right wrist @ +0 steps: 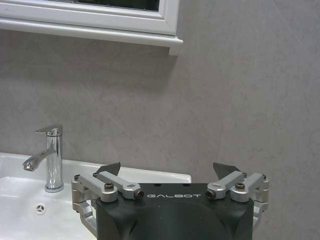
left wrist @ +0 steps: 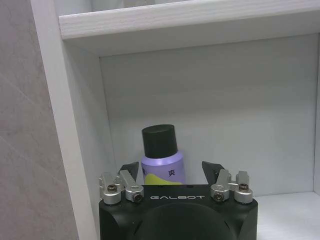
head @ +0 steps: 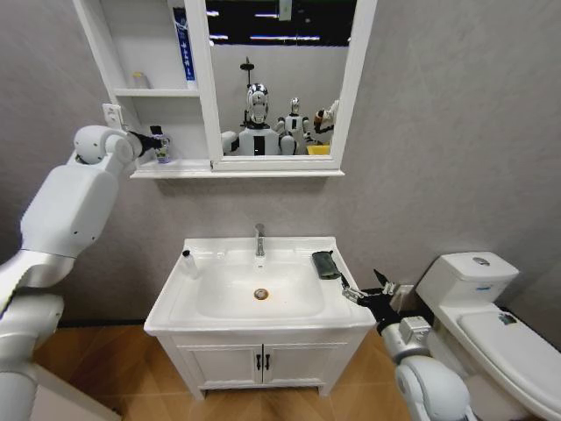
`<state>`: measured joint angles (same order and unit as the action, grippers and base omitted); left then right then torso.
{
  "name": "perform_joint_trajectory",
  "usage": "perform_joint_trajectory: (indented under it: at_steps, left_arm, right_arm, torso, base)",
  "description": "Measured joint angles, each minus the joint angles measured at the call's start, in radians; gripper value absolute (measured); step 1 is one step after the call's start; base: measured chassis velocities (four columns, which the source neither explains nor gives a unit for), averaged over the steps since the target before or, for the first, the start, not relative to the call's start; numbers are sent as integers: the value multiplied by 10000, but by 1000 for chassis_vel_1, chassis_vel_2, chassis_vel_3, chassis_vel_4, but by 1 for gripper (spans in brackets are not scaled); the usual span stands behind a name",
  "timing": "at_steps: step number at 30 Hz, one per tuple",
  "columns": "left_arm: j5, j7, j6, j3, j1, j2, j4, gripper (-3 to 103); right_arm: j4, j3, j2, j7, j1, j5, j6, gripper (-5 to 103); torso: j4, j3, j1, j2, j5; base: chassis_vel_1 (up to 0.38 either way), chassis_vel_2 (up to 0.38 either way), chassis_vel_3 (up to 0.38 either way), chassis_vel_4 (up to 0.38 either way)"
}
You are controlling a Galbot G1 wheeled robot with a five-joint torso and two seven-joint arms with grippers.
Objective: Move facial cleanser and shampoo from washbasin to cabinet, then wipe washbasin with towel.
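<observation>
The cabinet [head: 156,91] hangs beside the mirror. On its lowest shelf stands a purple bottle [left wrist: 162,162] with a black cap, seen small in the head view as the bottle [head: 163,151]. My left gripper [head: 149,140] is raised to that shelf; in the wrist view the left gripper [left wrist: 170,167] is open, one finger on either side of the bottle without touching it. A small white bottle [head: 188,263] with a dark cap stands on the washbasin [head: 175,303] left rim. The dark towel [head: 326,264] lies on the right rim. My right gripper [head: 360,286] hovers open just off the basin's right front corner.
A chrome tap [head: 259,239] stands behind the bowl; the right wrist view also shows the tap [right wrist: 50,160]. A blue tube [head: 185,46] stands on an upper cabinet shelf. A white toilet [head: 491,303] sits close on the right. A two-door cupboard [head: 263,360] is under the basin.
</observation>
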<state>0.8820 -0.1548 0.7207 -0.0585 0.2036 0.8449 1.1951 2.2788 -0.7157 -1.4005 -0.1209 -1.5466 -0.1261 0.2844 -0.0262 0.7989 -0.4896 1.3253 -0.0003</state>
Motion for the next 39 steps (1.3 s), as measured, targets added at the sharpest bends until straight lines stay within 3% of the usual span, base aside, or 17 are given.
perform_joint_trajectory:
  at_steps: [7,11,21,24,25,28,29,30,31,32,33,35,39]
  left_arm:
    - [168,-149,35,55,-58,-212,281,98]
    - [387,-439,60,137,-222,-435,716,100]
    - [1490,-1354,147,1176,-1774,-1823,3555,100]
    - [2257,-1924,156,2264,-3578,-2644,5298,100]
    - [2257,-1924,156,2264,-3578,-2644,5298,100]
    - [2424,-2619,-636,3681,-6424,-3255,7337,100]
    - [2424,-2619,-636,3681,-6424,-3255,7337,100]
    - [2252,-2807,-1022,4112,-7578,-3117,7700,100]
    - [1979,-2831,-1300,4367,-8335,-2864,7890,100]
    - [1979,-2831,-1300,4367,-8335,-2864,7890,100]
    - [1326,-2703,-1709,4534,-9073,-2501,8005,100]
    - [374,-2426,-2185,4705,-9993,-1981,8120,100]
    - [-756,-2284,-2416,4857,-11358,-1278,8155,100]
  right_arm:
    - [32,-3,24,-7,-3,-13,0,100]
    - [55,10,23,-8,1,-17,4,100]
    - [-34,79,-47,-89,98,-33,95,100]
    - [-46,78,-69,-72,128,-82,155,100]
    - [-46,78,-69,-72,128,-82,155,100]
    - [-69,10,-76,-64,105,-117,139,100]
    - [-69,10,-76,-64,105,-117,139,100]
    - [-68,-46,-111,-50,23,-120,98,100]
    - [-51,-91,-161,-35,-64,-118,51,100]
    - [-51,-91,-161,-35,-64,-118,51,100]
    - [-17,-155,-225,-12,-182,-112,-8,100]
    - [42,-178,-255,28,-267,-110,-34,100]
    - [103,-250,-155,91,-273,-201,-38,100]
  torso:
    - [-1,0,0,0,0]
    - [0,0,-1,0,-1]
    - [-2,0,0,1,0]
    - [1,1,0,0,-10]
    - [1,1,0,0,-10]
    - [7,-6,6,6,17]
    - [7,-6,6,6,17]
    - [9,-1,4,3,-17]
    - [5,0,3,2,-18]
    - [5,0,3,2,-18]
    - [2,-1,4,3,4]
    - [-6,0,1,2,0]
    - [0,0,-1,1,1]
  base:
    - [0,0,0,0]
    - [0,0,0,0]
    - [0,0,0,0]
    - [0,0,0,0]
    - [0,0,0,0]
    - [0,0,0,0]
    - [0,0,0,0]
    - [0,0,0,0]
    - [0,0,0,0]
    - [0,0,0,0]
    - [0,0,0,0]
    - [0,0,0,0]
    - [0,0,0,0]
